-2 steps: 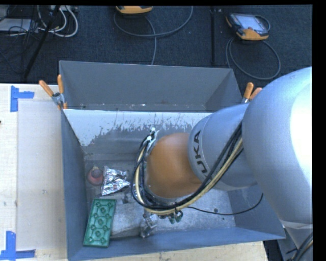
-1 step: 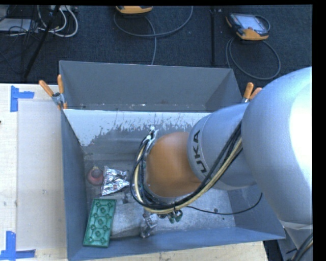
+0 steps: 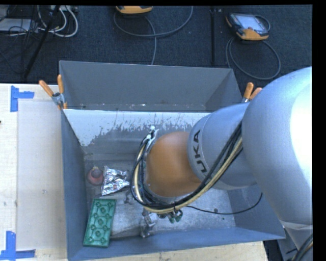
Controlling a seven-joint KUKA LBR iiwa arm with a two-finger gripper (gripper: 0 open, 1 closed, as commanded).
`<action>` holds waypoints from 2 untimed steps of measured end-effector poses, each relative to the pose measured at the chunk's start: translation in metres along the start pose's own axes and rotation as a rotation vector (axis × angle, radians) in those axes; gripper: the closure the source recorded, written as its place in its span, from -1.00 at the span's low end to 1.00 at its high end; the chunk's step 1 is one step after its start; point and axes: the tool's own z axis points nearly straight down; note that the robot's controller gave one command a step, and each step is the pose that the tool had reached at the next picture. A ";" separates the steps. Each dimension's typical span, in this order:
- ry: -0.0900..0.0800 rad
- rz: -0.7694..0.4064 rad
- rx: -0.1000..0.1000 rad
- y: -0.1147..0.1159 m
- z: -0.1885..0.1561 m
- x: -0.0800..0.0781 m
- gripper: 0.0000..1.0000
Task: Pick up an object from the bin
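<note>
Just right of the flat green studded plastic plate (image 3: 100,222), the nearest thing, the gripper (image 3: 147,226) sits low, open or closed I cannot tell, nothing visibly held, so the pick looks not yet made.

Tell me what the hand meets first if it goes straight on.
Probably bare bin floor just beneath the hand; the green studded plate lies off to the left. Depth is unclear.

Dark carpeted floor (image 3: 204,46), looped grey cables (image 3: 153,31) across it, orange-edged device (image 3: 248,25), another (image 3: 133,8) at top edge
</note>
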 end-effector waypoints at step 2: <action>-0.001 0.007 0.003 0.001 -0.101 -0.002 1.00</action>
